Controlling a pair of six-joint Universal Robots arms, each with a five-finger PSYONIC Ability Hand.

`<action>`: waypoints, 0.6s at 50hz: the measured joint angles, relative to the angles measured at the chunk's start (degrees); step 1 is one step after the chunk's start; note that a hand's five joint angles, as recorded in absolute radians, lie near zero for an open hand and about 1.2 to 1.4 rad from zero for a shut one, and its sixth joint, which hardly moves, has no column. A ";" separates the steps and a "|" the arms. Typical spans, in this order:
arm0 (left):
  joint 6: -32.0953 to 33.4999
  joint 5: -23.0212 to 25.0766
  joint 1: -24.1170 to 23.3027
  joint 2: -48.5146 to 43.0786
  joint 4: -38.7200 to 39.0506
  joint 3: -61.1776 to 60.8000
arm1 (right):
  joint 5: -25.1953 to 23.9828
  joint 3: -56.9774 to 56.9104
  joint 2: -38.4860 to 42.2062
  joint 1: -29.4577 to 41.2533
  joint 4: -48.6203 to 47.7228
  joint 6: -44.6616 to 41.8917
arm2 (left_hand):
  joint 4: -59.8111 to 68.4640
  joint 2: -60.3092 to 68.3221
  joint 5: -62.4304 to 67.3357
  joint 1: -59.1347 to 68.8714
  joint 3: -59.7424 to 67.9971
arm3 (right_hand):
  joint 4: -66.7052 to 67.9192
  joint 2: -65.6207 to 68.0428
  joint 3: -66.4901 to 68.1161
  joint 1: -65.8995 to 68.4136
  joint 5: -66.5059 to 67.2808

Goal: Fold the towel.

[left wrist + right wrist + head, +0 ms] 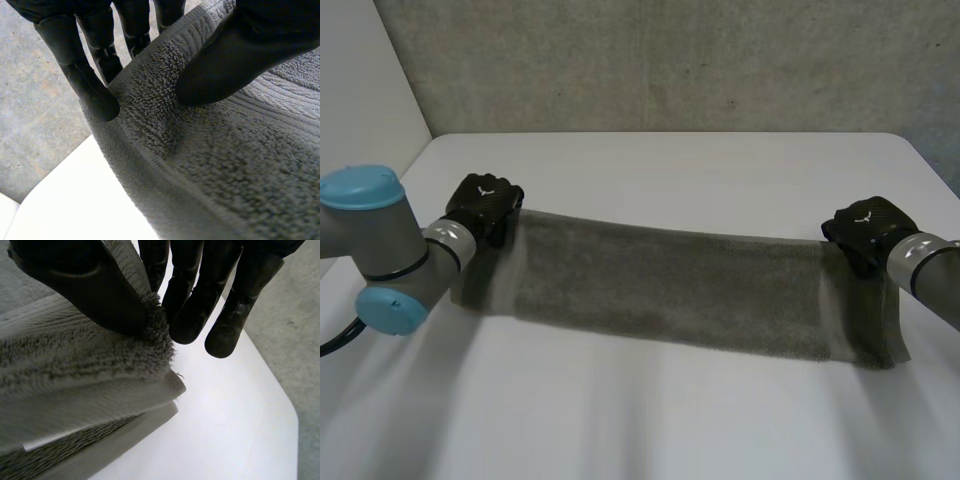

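Surface (670, 165) is white, with the towel (670, 290) stretched across its middle, long axis running from one arm to the other. It's a grey terry towel in a long narrow strip. The far long edge looks raised and pulled taut. The near long edge is on the surface or just off it, cannot tell which.

Left arm (380, 250) ends at the towel's left end and right arm (930, 270) at its right end.
- Left hand (485, 205) is on the far left corner.
- Right hand (868, 230) is on the far right corner.

Left wrist view: the fingers (92, 95) sit behind the hem and the thumb (225, 60) presses onto the pile in front, so the cloth is clamped between them. Right wrist view shows the same grip: thumb on top, fingers curled in under the corner, corner pinched tight. Stacked layers show below that pinch, so I'd judge at least one lengthwise fold is already in.

Step in hand, as I read it: strip held by both far corners, tensioned, being brought down to finish the present fold.

Next move probably calls for:
- both pinches kept firm and tension even, so the strip doesn't sag or skew
- corners carried together at matching height
- edges laid square onto the rest of the cloth before letting go

Risk: terry is thick, so a corner could creep out of a pinch if one side pulls harder.
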 measured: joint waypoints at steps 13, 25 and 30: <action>1.63 -4.97 -3.06 -0.24 -0.44 0.31 | 8.08 -0.94 1.18 2.84 -6.91 3.80 | -70.14 -72.29 -73.19 -70.09 -74.74 | -62.29 -57.18 -62.94 -63.72 -64.45; 1.62 -7.25 -3.51 8.48 -0.09 -8.50 | 7.15 8.52 -10.98 2.39 -8.02 7.92 | -72.47 -72.32 -74.89 -70.12 -75.10 | -62.29 -57.18 -62.95 -63.83 -64.44; 1.74 -7.00 -3.41 11.23 0.47 -12.09 | 6.30 15.24 -16.37 2.14 -7.25 7.10 | -72.46 -72.31 -74.76 -70.12 -75.10 | -62.29 -57.18 -62.95 -63.98 -64.45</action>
